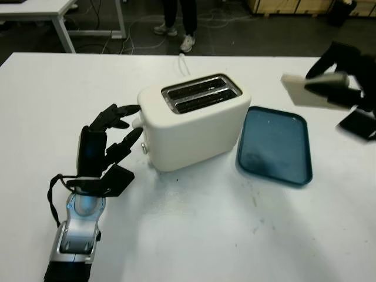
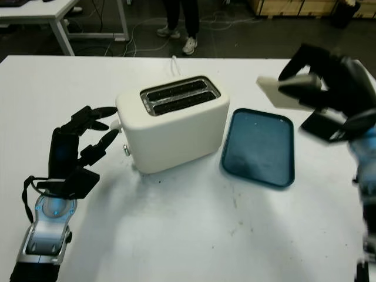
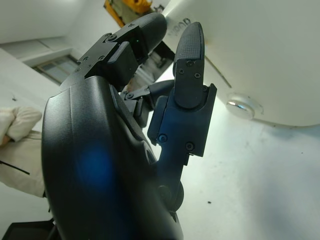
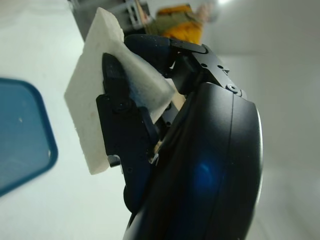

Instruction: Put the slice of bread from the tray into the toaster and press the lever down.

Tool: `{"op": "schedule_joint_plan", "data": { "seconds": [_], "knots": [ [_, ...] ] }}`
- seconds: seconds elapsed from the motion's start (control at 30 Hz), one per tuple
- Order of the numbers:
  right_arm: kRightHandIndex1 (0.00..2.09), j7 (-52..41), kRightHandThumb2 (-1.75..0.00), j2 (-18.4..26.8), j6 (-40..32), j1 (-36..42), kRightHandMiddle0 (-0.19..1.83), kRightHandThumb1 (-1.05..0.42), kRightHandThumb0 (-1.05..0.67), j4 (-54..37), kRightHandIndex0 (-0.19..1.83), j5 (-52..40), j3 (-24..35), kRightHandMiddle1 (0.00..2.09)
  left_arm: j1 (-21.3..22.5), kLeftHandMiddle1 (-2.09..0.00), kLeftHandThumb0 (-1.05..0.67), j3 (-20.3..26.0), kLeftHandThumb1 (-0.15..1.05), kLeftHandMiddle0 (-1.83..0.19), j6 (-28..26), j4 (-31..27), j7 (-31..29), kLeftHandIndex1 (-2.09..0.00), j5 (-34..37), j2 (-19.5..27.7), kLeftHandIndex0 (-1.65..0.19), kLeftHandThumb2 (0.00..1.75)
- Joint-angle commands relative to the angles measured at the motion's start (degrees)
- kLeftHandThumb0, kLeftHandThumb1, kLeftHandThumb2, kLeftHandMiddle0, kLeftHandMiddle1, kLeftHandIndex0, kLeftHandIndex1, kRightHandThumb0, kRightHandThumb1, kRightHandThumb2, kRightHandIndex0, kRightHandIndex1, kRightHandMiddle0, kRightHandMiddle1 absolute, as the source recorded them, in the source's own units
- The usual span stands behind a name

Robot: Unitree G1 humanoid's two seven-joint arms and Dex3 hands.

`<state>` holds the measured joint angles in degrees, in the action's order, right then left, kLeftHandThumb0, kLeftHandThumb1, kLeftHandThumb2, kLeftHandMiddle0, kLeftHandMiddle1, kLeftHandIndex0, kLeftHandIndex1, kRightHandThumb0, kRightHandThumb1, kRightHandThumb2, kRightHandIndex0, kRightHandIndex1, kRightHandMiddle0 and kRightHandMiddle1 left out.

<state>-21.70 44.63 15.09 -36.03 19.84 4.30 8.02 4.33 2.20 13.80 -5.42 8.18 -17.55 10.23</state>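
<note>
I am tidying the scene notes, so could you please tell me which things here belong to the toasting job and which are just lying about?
Belongs to the job:
- slice of bread, held in the right hand
- toaster
- blue tray
- left hand, open beside the toaster

Just lying about:
- white cable behind the toaster
- a person's legs beyond the table

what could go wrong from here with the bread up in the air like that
The right hand holds the slice of bread above the far side of the tray, apart from the toaster. The slice is tilted, so it may catch on the slot edges unless turned upright. The left hand sits right beside the lever and may nudge the toaster.
</note>
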Motion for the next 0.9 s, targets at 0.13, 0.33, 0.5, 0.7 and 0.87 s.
{"op": "schedule_joint_plan", "data": {
  "seconds": [0.13,0.33,0.5,0.7,0.87],
  "knots": [
    [1.75,-10.2,-0.17,-0.9,0.8,-15.0,0.59,-0.92,-0.16,10.1,0.74,-5.4,-1.4,1.74,0.2,-1.33,-0.55,0.0,0.92,-0.36,0.3,-0.1,0.0,-0.54,-0.1,0.2,-0.58,0.29],
    [1.75,-20.6,-0.11,-5.4,-1.2,-28.1,0.60,-0.92,-0.30,20.6,0.79,-11.1,-2.0,1.75,0.1,-1.33,-0.54,0.0,0.92,-0.36,0.4,-0.1,0.0,-0.54,0.1,0.2,-0.59,0.29],
    [1.75,-22.9,-0.09,-10.6,-5.0,-33.9,0.77,-0.92,-0.26,23.9,0.93,-10.3,-4.4,1.75,0.0,-1.33,-0.54,0.1,0.92,-0.37,-0.3,-0.5,0.3,-0.54,-0.2,0.0,-0.59,0.29],
    [1.75,-24.7,-0.25,-16.8,-7.9,-35.2,0.88,-0.92,-0.23,26.0,1.10,-9.8,-7.5,1.75,-0.1,-1.34,-0.54,0.1,0.92,-0.37,0.2,-0.2,0.2,-0.53,0.0,0.1,-0.59,0.29],
    [1.75,-26.2,-0.28,-19.7,-6.0,-36.5,0.91,-0.92,-0.33,33.3,1.10,-8.1,-9.0,1.75,-0.2,-1.34,-0.54,0.1,0.92,-0.37,-0.3,-0.5,0.4,-0.53,-0.3,-0.1,-0.60,0.29]
  ]
}}
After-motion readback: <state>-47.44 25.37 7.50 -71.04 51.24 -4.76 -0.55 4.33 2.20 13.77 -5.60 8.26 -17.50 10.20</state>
